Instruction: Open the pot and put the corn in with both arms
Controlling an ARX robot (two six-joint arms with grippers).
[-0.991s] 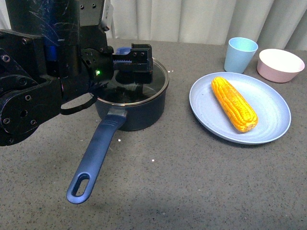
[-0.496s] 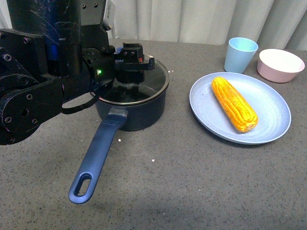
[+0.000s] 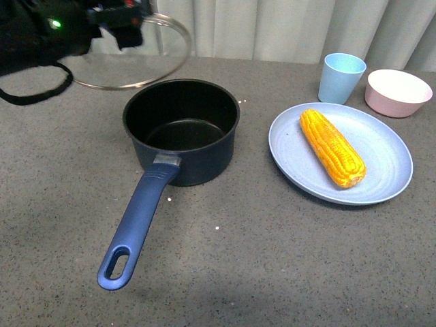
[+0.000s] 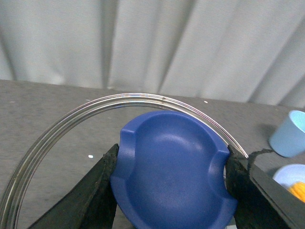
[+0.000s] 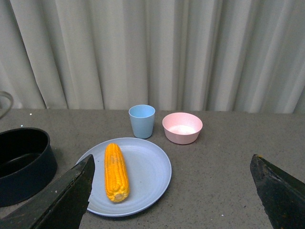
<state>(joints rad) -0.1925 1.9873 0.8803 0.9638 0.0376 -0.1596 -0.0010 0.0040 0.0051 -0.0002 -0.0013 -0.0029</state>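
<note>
The dark navy pot point(image 3: 182, 129) stands open and empty at mid table, its long blue handle point(image 3: 136, 225) pointing to the front left. My left gripper point(image 3: 126, 17) is shut on the blue knob point(image 4: 174, 183) of the glass pot lid point(image 3: 129, 58) and holds it in the air, behind and left of the pot. The corn point(image 3: 332, 147) lies on the pale blue plate point(image 3: 388, 177) to the right of the pot; it also shows in the right wrist view point(image 5: 116, 171). My right gripper point(image 5: 171, 191) is open and empty, above the table near the plate. The pot point(image 5: 21, 164) shows there too.
A pale blue cup point(image 3: 341, 77) and a pink bowl point(image 3: 398, 92) stand behind the plate. White curtains hang at the back of the grey table point(image 3: 272, 259).
My left gripper has lifted the lid off the pot and carried it up and to the back left. The pot now stands open. The corn has not moved.
</note>
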